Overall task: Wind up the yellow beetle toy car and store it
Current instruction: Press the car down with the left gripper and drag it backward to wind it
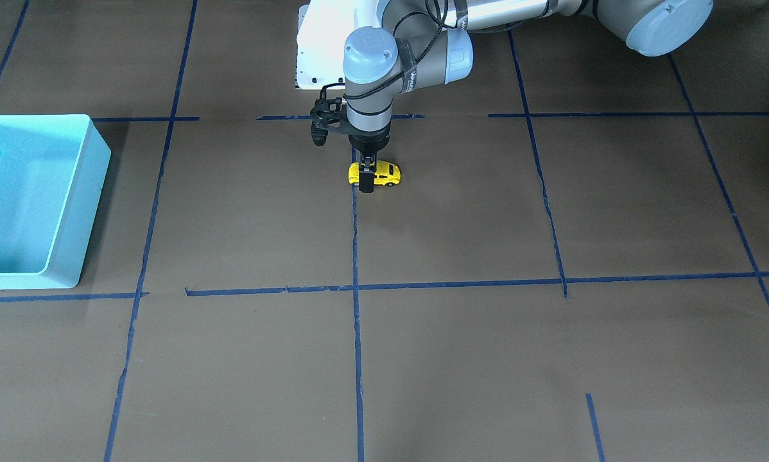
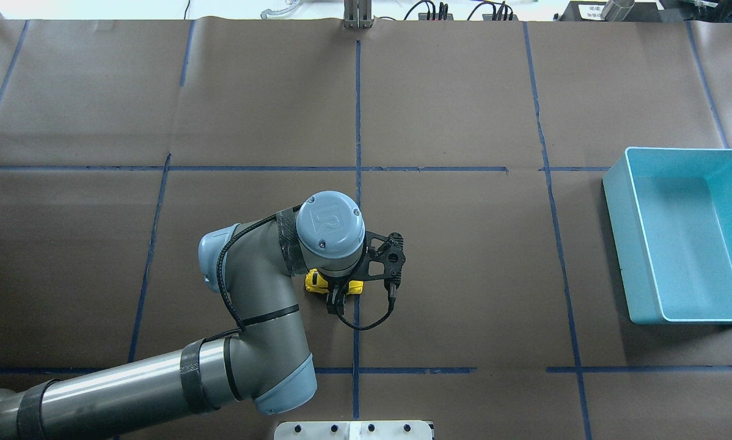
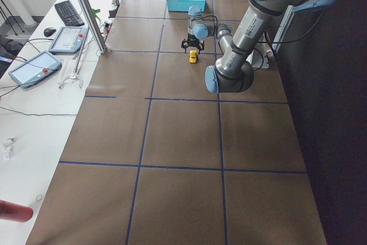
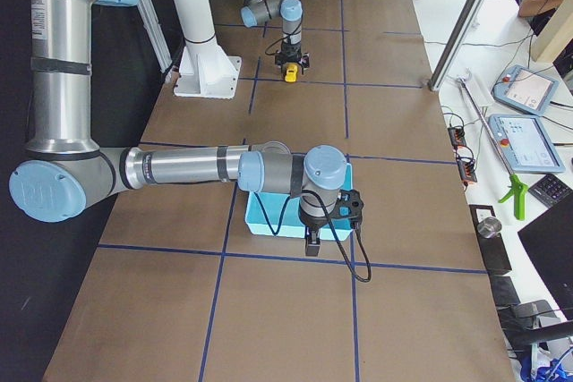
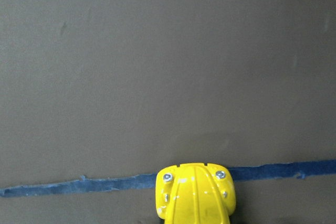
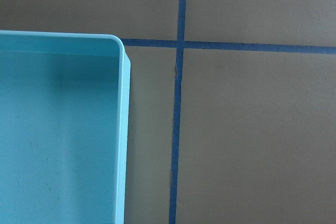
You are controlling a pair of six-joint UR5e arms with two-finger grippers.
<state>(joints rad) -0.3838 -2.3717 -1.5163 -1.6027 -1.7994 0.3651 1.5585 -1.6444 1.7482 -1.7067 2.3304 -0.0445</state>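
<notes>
The yellow beetle toy car [image 1: 384, 172] stands on its wheels on the brown table, on a blue tape line near the robot's base. It also shows in the overhead view [image 2: 314, 281] and at the bottom of the left wrist view [image 5: 195, 195]. My left gripper [image 1: 366, 172] points straight down, with one finger in front of the car and one behind it, open around its body. The light-blue bin [image 2: 616, 244] stands empty far to the right. My right gripper [image 4: 312, 243] hangs beside the bin's edge; I cannot tell whether it is open.
Blue tape lines divide the brown table into squares. The white robot base plate [image 1: 314, 51] lies just behind the car. The bin's corner [image 6: 123, 129] fills the left of the right wrist view. Tablets and cables lie on the side bench [image 3: 34, 67].
</notes>
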